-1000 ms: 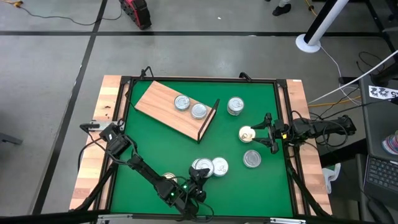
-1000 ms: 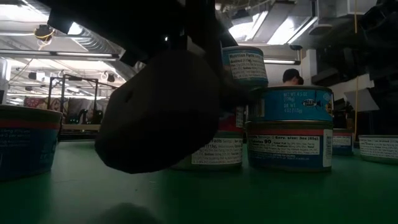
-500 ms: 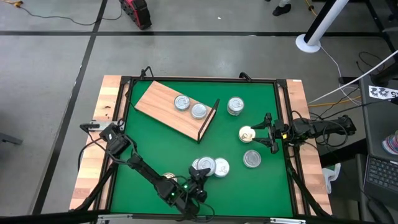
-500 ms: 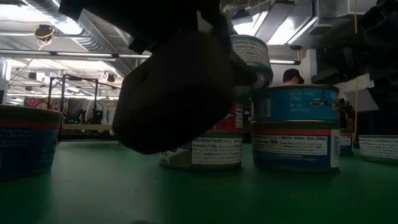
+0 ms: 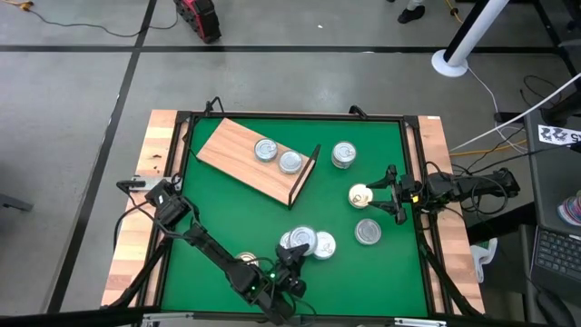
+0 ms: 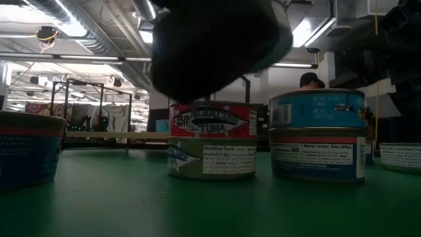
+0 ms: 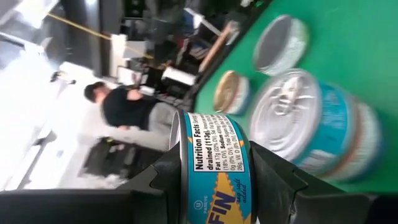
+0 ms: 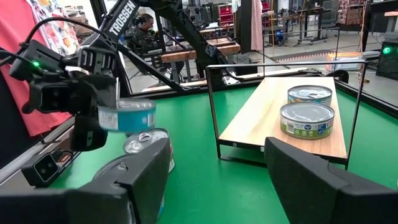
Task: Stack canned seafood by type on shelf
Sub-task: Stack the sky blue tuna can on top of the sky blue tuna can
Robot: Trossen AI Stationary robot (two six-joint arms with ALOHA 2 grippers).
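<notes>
1. In the low view, the dark left hand [image 6: 220, 39] is cut off by the top edge.
2. It hides the lifted blue-labelled round tin [image 7: 216, 171] there.
3. The left edge crops a blue-sided tin [image 6: 29, 150].

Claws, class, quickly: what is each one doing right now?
Left claw: closed on a blue-labelled can, lifted off the mat.
Right claw: open, holding nothing.

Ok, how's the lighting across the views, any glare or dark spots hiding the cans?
High view: evenly lit, no hard shadows. Low view: backlit, so the left gripper is a black mass up top, yet the labels on the cans below it read fine. Left wrist view: the room behind the held can is glaring bright. Right wrist view: no glare, shelf well lit.
</notes>
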